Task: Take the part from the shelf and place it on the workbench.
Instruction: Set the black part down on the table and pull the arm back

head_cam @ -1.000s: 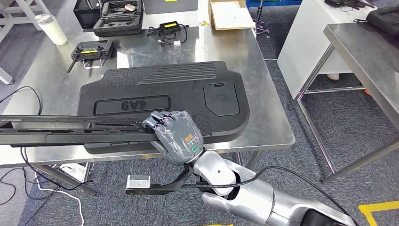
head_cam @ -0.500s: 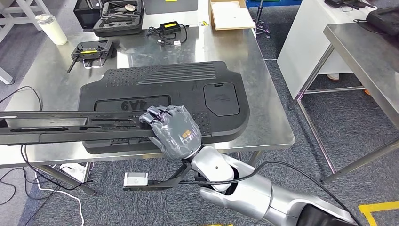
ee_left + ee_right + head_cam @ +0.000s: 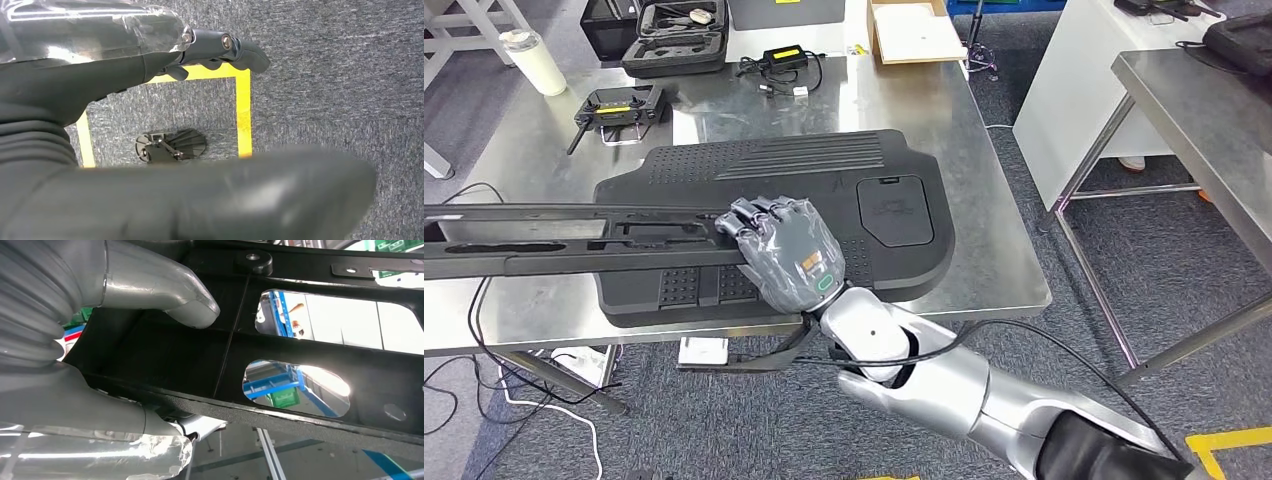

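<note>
From the head view, the right arm reaches up from the lower right, bent at the wrist, and the right hand [image 3: 787, 258] sits knuckles-up with its fingers [image 3: 749, 214] curled over the end of the part [image 3: 574, 240], grasping it. The part is a long, narrow black bar with slots and cut-outs along its length; it runs level from the hand out past the picture's left edge, held above the near side of the steel worktop [image 3: 984, 180] and crossing over the large black ribbed panel [image 3: 824, 185] that lies flat there. Farther back on the worktop lie a black controller [image 3: 622, 103], an open black case [image 3: 674, 38], a charger with its cable [image 3: 784, 62], a white bottle [image 3: 532, 60] and a cardboard box [image 3: 914, 30]. In the left wrist view, the left hand [image 3: 150, 100] hangs over grey carpet marked with yellow tape [image 3: 243, 110]; its dark fingers [image 3: 225, 47] are stretched out and apart, holding nothing. In the right wrist view, the right hand [image 3: 100, 340] is clamped on the part [image 3: 310, 347] from close behind: the grey thumb [image 3: 165, 287] presses on one face and the fingers wrap beneath its edge. Here the part shows as a matte black frame with rounded window openings, a moulded round boss and a textured edge.
</note>
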Robot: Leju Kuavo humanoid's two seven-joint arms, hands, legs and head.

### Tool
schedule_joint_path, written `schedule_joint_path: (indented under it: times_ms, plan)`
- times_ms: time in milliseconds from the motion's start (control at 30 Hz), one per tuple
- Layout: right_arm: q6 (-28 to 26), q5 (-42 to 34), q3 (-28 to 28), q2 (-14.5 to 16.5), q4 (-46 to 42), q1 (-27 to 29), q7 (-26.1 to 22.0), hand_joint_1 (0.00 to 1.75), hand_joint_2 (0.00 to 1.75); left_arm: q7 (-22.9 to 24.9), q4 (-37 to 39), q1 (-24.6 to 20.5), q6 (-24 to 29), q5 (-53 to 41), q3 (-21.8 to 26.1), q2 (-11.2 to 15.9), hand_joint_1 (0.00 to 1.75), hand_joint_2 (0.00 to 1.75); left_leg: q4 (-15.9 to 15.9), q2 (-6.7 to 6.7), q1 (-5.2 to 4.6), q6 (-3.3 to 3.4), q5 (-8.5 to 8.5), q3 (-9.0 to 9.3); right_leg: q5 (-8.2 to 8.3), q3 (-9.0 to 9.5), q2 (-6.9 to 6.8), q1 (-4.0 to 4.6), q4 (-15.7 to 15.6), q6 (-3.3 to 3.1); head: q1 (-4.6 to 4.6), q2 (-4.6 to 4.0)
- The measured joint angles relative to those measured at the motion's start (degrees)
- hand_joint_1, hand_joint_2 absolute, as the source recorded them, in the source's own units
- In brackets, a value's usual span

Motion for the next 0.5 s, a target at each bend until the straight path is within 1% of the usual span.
schedule_joint_path:
  times_ms: [133,233,400,500]
  plan:
    - [-0.81,-0.31,-0.01,0.49,1.69,-0.88,-0.35,1.75,1.75,0.04,-0.01,-0.04,-0.15,-0.02,0.0,0.0,0.0,0.0,0.0,0.0,0.0,0.0,0.0,0.0,0.0,0.0,0.0,0.0,0.0,0.0,-0.01,0.0]
    - [-1.81,0.84,-0.01,1.02,3.08,-1.47,-0.32,1.75,1.75,0.15,-0.02,-0.08,-0.28,-0.33,0.0,0.0,0.0,0.0,0.0,0.0,0.0,0.0,0.0,0.0,0.0,0.0,0.0,0.0,0.0,0.0,-0.01,0.0]
    - [-4.18,4.53,-0.01,2.06,5.87,-2.86,0.75,1.75,1.75,0.51,-0.08,-0.29,-0.57,-1.08,0.0,-0.02,0.0,0.0,0.0,0.0,0.0,0.0,0.0,0.0,0.0,0.0,0.0,0.0,0.0,0.0,-0.01,0.0]
    - [-5.59,8.71,-0.01,2.75,7.86,-4.2,2.73,1.75,1.75,0.9,-0.09,-0.56,-0.66,-1.54,0.0,-0.02,0.0,0.0,0.0,0.0,0.0,0.0,0.0,0.0,0.0,0.01,0.0,0.0,0.0,0.0,0.0,0.0]
